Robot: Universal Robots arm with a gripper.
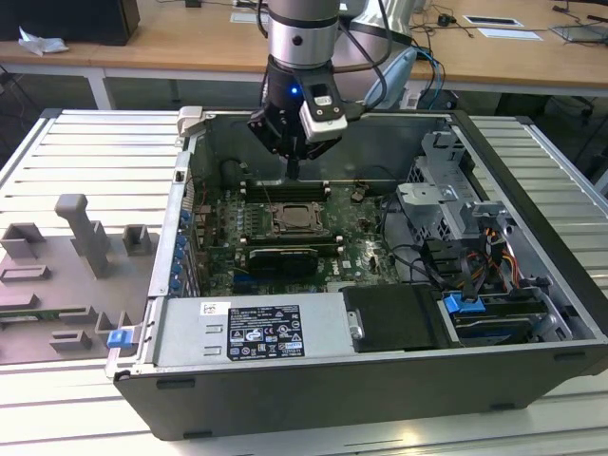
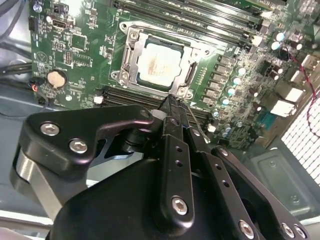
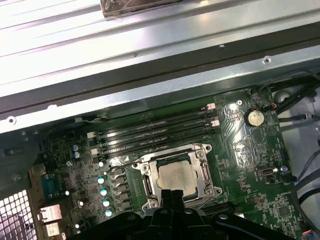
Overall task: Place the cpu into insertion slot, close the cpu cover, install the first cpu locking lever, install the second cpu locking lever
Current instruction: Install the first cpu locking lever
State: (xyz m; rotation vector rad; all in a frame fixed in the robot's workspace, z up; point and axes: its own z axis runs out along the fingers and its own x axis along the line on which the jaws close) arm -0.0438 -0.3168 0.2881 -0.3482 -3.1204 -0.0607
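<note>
Second wrist view: the cpu (image 2: 160, 62) lies flat in the slot (image 2: 189, 74), pale top up, with the cover (image 2: 131, 50) framing it, apparently down to hold it seated. The gripper (image 2: 172, 101), fingers pressed together on nothing visible, as for pushing rather than grasping, hovers above the slot beside a thin lever (image 2: 194, 119).

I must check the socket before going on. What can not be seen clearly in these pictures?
- Cover edge nearest the gripper, first wrist view: hidden behind it.
- Socket, exterior view: too small to tell whether its levers are latched.
- Socket corner by the gripper's tip, second wrist view: covered by the shut gripper.
</note>
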